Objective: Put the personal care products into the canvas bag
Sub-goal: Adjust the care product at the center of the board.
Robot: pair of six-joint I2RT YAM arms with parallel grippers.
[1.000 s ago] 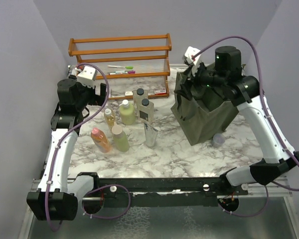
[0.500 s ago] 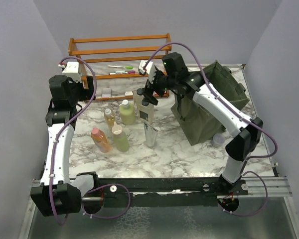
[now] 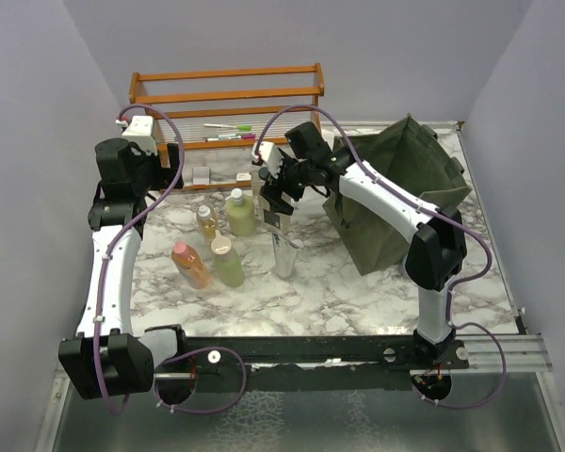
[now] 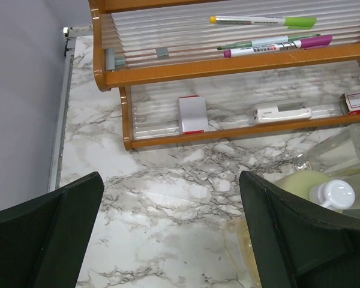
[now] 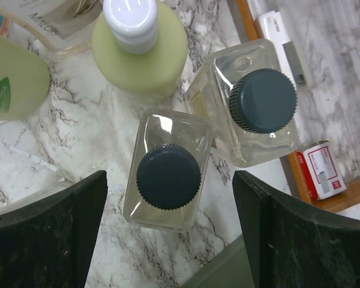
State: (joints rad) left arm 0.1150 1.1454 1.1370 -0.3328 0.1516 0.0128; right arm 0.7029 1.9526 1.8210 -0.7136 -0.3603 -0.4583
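Marble tabletop [image 5: 90,150]: black-capped bottle [image 5: 168,177] directly beneath right hand [image 5: 168,234].

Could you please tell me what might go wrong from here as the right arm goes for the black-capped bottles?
1. The right arm's open fingers hover above the front black-capped bottle, but the second black-capped bottle stands right beside it; closing could catch or topple it.
2. The pale green bottle is also close and might be knocked.
3. The canvas bag has floppy, creased sides, which could fold over its opening during the drop.
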